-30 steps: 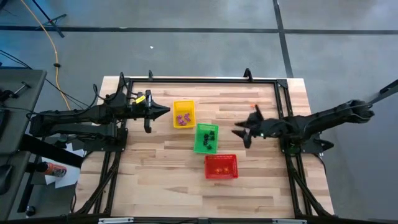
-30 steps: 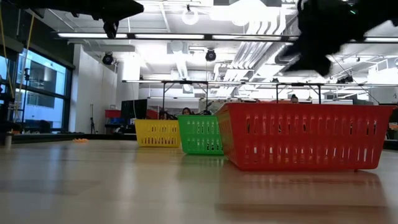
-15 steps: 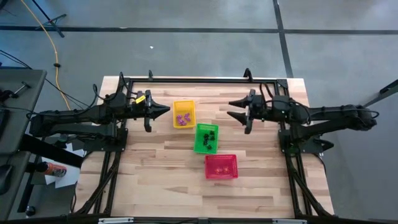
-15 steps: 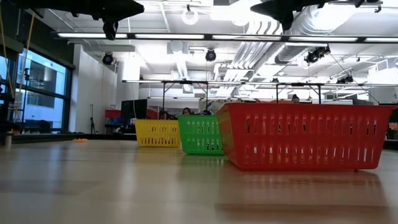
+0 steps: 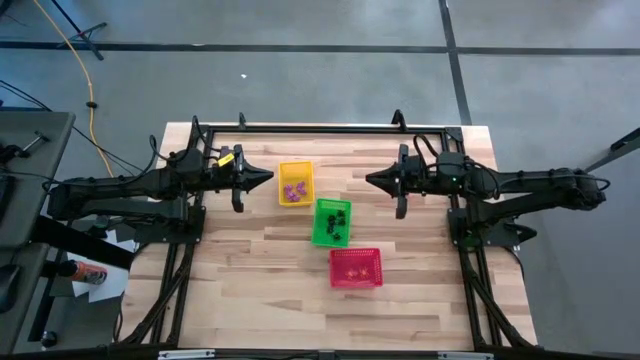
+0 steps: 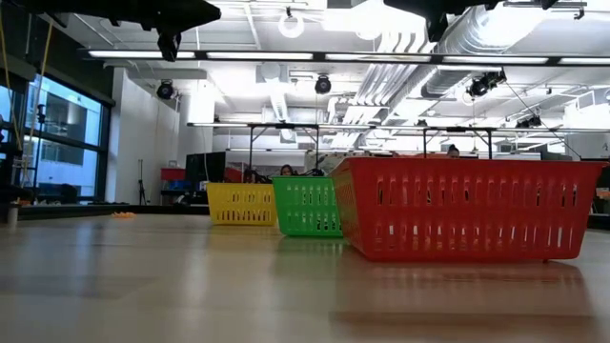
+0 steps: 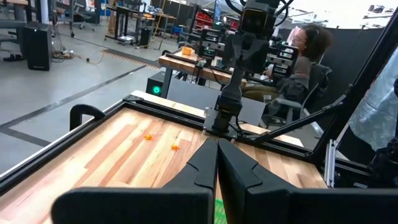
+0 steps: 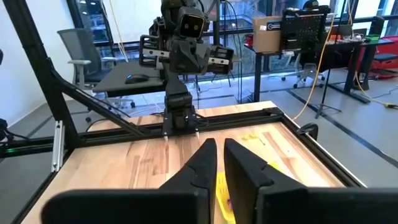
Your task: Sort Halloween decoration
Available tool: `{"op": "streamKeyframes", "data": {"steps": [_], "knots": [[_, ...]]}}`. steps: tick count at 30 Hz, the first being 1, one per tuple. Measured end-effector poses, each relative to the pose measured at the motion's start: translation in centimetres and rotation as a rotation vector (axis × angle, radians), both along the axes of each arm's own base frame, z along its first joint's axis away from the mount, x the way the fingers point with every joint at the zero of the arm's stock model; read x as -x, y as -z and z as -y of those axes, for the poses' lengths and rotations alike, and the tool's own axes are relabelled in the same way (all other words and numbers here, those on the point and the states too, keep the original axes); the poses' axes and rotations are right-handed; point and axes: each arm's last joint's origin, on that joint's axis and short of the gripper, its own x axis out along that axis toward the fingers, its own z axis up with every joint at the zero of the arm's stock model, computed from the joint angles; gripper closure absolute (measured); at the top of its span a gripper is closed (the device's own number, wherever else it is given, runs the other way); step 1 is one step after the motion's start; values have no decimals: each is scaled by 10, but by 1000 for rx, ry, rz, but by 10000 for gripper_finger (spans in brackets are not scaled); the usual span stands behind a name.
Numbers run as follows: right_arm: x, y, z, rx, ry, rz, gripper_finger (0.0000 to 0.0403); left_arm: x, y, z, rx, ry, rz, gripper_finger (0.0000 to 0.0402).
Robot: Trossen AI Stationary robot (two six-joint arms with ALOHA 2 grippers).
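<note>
Three mesh baskets stand in a slanting row mid-table. The yellow one (image 5: 295, 184) holds purple Halloween decoration trinkets (image 5: 293, 190), the green one (image 5: 331, 221) black ones (image 5: 338, 222), and the red one (image 5: 356, 267) orange ones (image 5: 360, 270). Two tiny orange pieces (image 7: 148, 137) lie on the bare wood near the far edge, on the right arm's side. My left gripper (image 5: 268, 178) hangs shut and level, left of the yellow basket. My right gripper (image 5: 370, 180) hangs shut and level, right of the baskets, with nothing between its fingers.
A black metal frame (image 5: 320, 128) runs along the table's far edge and down both sides. Bare wood (image 5: 260, 300) lies in front of the baskets. A person sits beyond the right arm (image 7: 305, 50).
My right gripper has risen from low over the table beside the green basket and gone toward the far edge. It has turned level, pointing at the table's left, and then shut its open fingers on nothing. The baskets have stayed put.
</note>
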Motion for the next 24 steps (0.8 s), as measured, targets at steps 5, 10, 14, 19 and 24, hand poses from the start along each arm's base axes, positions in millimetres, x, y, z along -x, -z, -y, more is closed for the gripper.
{"op": "streamKeyframes", "data": {"steps": [5,10,14,19,24], "knots": [[0,0,0,4,-10,0,399,0,0,0,-1,0,-1,401],[0,0,-1,4,-47,0,402,0,0,0,-1,0,-1,401],[0,0,-1,4,-48,0,402,0,0,0,-12,1,-2,401],[0,0,-1,-5,-48,1,402,0,0,0,-44,2,-7,401],[0,0,-1,-5,-48,1,402,0,0,0,-51,1,-8,401]]}}
